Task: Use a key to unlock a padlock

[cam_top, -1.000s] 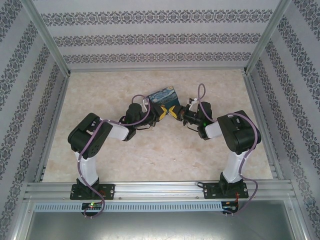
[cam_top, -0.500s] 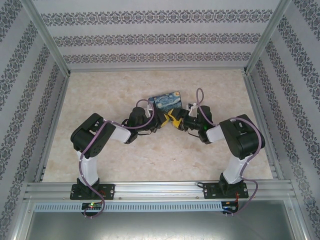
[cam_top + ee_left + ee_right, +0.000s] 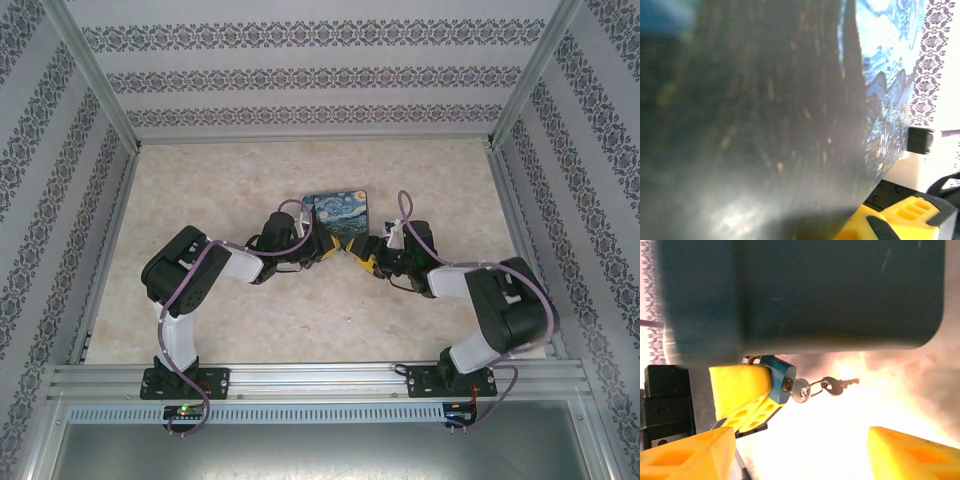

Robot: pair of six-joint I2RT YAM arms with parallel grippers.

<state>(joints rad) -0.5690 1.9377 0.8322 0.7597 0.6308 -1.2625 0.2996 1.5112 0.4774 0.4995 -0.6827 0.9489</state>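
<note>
In the right wrist view, the small blue padlock point(image 3: 781, 379) is clamped between the yellow fingers point(image 3: 742, 387) of my left gripper point(image 3: 328, 246), keyhole facing out. A silver key point(image 3: 801, 390) sits in that keyhole. A ring joins it to a second dark key point(image 3: 838, 385) that hangs free. My right gripper point(image 3: 800, 455) is well open, a short way in front of the keys, touching nothing. From above, my right gripper point(image 3: 360, 258) stands just right of the left one.
The blue swirl-patterned tin point(image 3: 336, 206) lies right behind both grippers, looming as a dark wall point(image 3: 840, 290) above the padlock. Its side point(image 3: 765, 125) and printed lid point(image 3: 885, 75) press close to the left wrist camera. A yellow finger point(image 3: 905, 217) shows bottom right. Marbled table point(image 3: 200, 190) spreads around.
Both grippers have come nearer to the bases. The right gripper has drawn back to the right, away from the left gripper it was meeting. The tin now lies more level and a little nearer.
</note>
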